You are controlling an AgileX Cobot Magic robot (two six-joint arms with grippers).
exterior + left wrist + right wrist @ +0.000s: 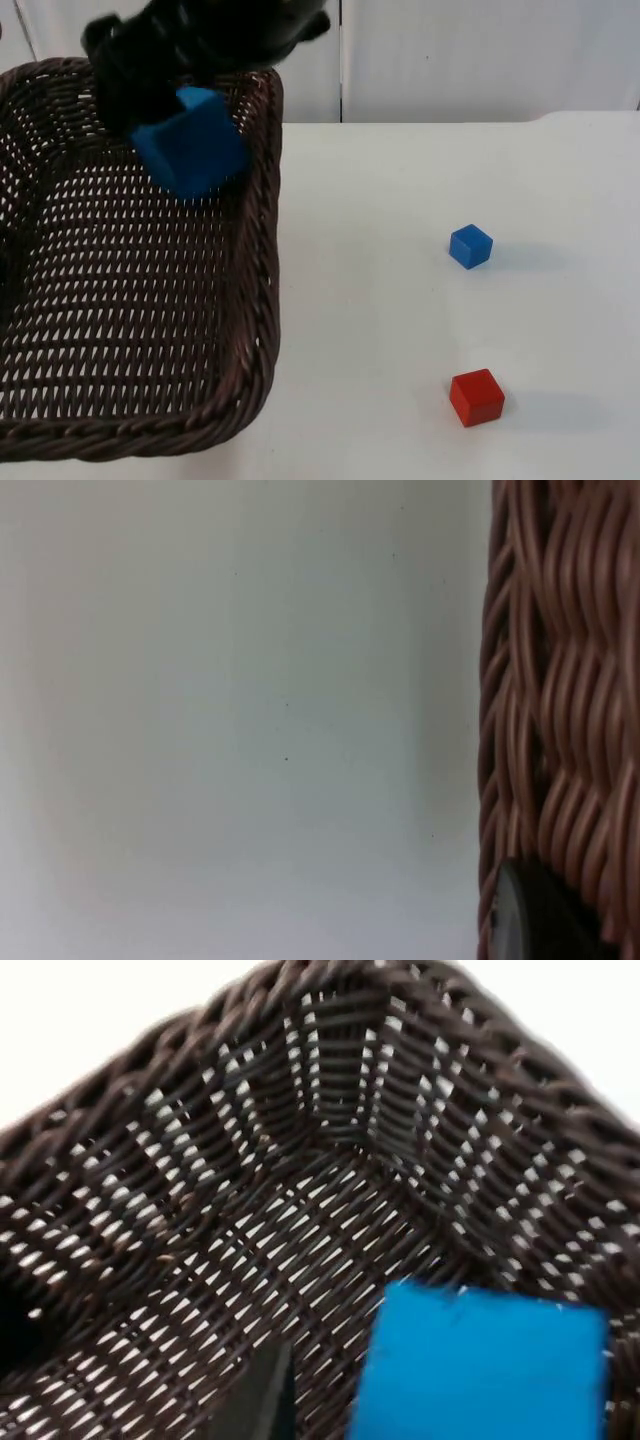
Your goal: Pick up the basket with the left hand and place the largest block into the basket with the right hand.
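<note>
top view: at the far left the dark wicker basket (140, 330) looms large and close to the camera, which suggests it is held up off the white table (400, 200) rather than resting on it. the left gripper (545, 920) sits against the woven wall of the basket in the left wrist view, where a black fingertip touches the wicker; whether its fingers are clamped on the rim i cannot tell, though the raised basket suggests a hold. above the basket's far right corner the right gripper (175, 95) hangs with the large blue block (192, 142) coming free of its opening fingers, tilted, over the inside of the basket and apart from its floor. the right wrist view agrees: the block's blue face sits in front of the basket's woven bottom and corner. further right on the table lie a small blue cube (470, 246) and, nearer the camera, a small red cube (476, 397), well apart from the basket. by my reckoning the pick-up of the basket and the fetch of the largest block are done; what is left is to finish letting the block go into the basket.
</note>
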